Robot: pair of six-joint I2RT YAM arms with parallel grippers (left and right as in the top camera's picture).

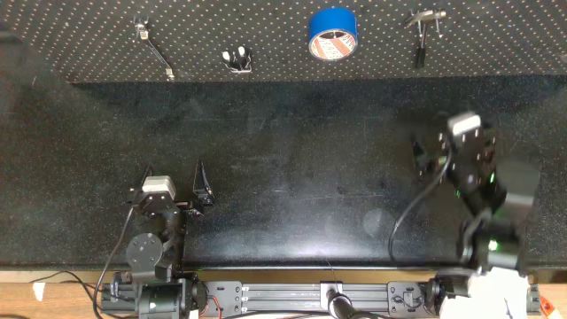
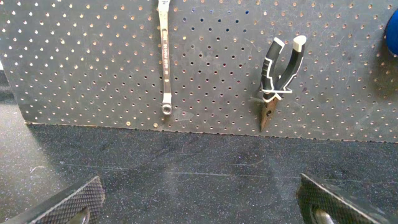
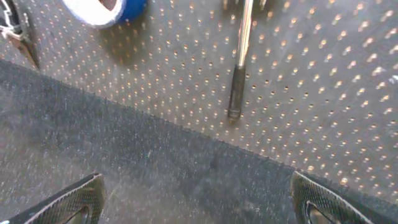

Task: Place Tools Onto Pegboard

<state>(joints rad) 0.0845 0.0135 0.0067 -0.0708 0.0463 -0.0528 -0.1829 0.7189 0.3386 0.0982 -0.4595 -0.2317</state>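
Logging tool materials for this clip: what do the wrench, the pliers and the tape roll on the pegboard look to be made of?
Wrench: bare metal, likely steel, judging by its silvery, shiny shaft.
Pliers: dark, dull metal nose; the handles have black and pale grips, probably rubber or plastic.
Tape roll: blue tape with a smooth outer face, wound on a pale inner core, possibly cardboard.

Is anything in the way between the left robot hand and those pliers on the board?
No, nothing visible. Only bare black mat lies between the left gripper and the pliers, which already hang on the pegboard. Its fingers are open and empty.
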